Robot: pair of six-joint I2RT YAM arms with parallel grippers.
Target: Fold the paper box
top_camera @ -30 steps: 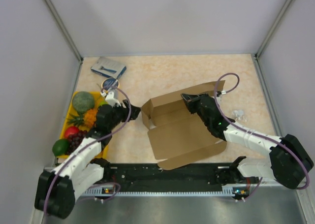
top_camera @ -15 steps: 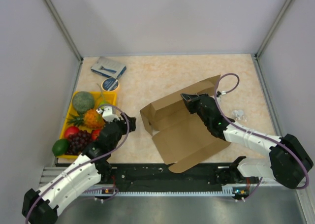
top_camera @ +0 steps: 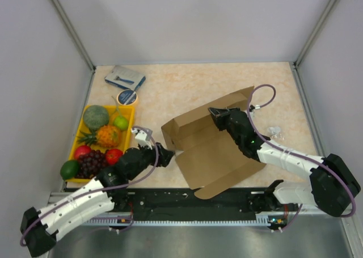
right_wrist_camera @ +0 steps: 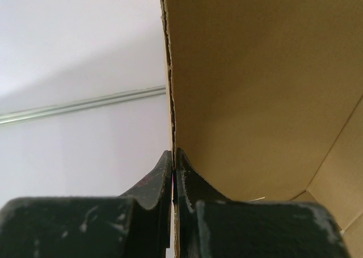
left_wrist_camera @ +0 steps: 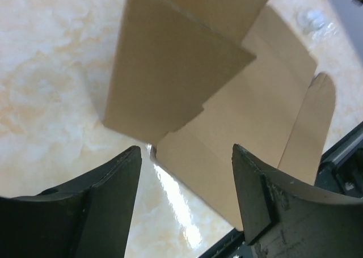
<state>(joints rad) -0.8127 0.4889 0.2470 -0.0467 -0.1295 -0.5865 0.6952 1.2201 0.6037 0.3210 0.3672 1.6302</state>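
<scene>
— Where's the plain brown corrugated cardboard box?
— In the middle of the beige marbled top, half open. Its back wall stands up and the front flap lies flat toward the arms.
— And the right gripper?
— Pinched tight on the top edge of that upright wall.
— The left gripper?
— Fingers spread, holding nothing, just beside the box's left corner flap.

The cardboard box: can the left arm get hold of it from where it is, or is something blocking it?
Probably yes. The left gripper is open and pointed at the side flap of the box, with only bare table between. The right gripper pinches the back wall, out of the way.
</scene>
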